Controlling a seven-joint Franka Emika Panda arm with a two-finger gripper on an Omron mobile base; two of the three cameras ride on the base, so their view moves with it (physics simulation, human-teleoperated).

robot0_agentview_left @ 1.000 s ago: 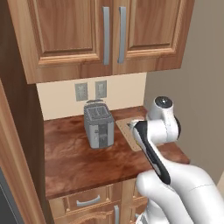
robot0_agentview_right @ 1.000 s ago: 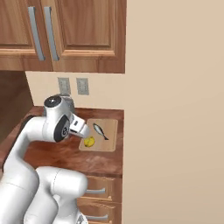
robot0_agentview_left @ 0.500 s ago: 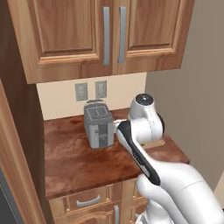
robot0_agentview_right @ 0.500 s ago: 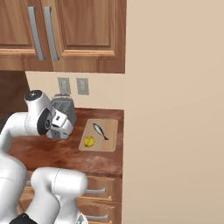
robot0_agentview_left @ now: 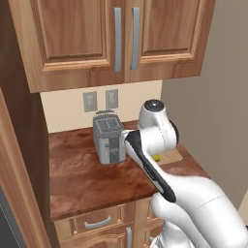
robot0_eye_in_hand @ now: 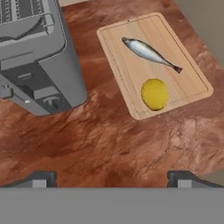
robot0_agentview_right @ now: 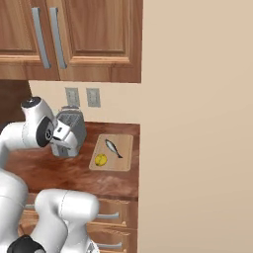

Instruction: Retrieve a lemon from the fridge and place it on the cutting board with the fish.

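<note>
The lemon lies on the near end of the light tan cutting board, free of any grip, just beside the silver fish. In the right base view the lemon and fish rest on the same board. My gripper hangs open above the reddish-brown counter, left of the board and in front of the toaster, with nothing between its fingertips. In the left base view my arm hides most of the board. The fridge is out of view.
A grey metal toaster stands on the counter left of the board, close to my hand. Wall outlets and wooden cabinets are above. A beige wall bounds the counter on the right.
My arm has swung left, away from the cutting board to a spot in front of the toaster. The lemon and fish have stayed on the board. The jaws stayed open.
</note>
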